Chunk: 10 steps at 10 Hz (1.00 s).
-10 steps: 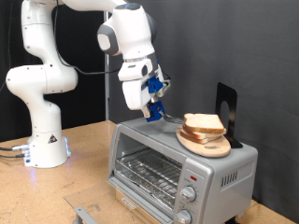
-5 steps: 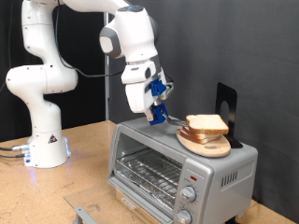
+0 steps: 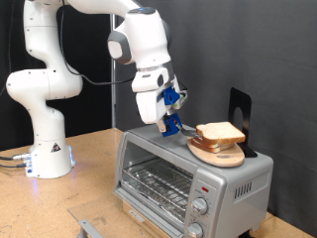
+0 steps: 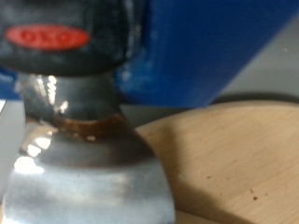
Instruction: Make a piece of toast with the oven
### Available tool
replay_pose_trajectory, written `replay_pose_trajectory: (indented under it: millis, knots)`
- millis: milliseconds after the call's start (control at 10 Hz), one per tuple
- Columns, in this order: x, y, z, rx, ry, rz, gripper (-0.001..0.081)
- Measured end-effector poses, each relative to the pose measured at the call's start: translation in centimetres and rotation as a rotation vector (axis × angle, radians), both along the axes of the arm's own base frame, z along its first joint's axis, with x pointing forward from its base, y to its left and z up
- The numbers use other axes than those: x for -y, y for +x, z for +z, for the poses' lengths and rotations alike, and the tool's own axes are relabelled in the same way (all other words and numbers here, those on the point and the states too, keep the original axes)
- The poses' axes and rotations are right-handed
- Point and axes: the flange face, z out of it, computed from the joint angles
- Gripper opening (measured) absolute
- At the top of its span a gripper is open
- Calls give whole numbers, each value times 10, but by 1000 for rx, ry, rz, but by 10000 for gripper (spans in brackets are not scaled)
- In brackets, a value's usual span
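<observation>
The slices of toast [image 3: 220, 131] lie on a round light wooden board [image 3: 214, 152] on top of the oven [image 3: 158, 177], a small silver toaster oven with its glass door up and a wire rack behind the glass. My gripper [image 3: 171, 123], with blue fingers, hangs just above the oven's top, a little to the exterior view's left of the toast, and holds a metal spatula between its fingers. The wrist view is very close up: the silver metal spatula [image 4: 84, 159], blue plastic, and the wooden board [image 4: 238, 159].
A black upright stand [image 3: 239, 112] sits behind the board on the oven's top. Round knobs [image 3: 200, 208] are at the oven's front right. The robot's white base [image 3: 45, 149] stands at the exterior view's left on the wooden table [image 3: 59, 203].
My gripper has moved towards the exterior view's right and slightly down, closer to the toast on the board. The top slice of toast has shifted a little to the exterior view's right; the board and oven have not moved.
</observation>
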Motion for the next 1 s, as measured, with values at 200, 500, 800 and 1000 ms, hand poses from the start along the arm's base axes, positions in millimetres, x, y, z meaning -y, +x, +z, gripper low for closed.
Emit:
replay_pose_trajectory:
  millis: [200,500,800,1000]
  knots:
    - [1,5,0,-1,-1,-6,498]
    - [1,11,0,0,3,-9,498]
    - [0,15,2,3,7,-10,498]
    - [0,16,3,5,7,-13,498]
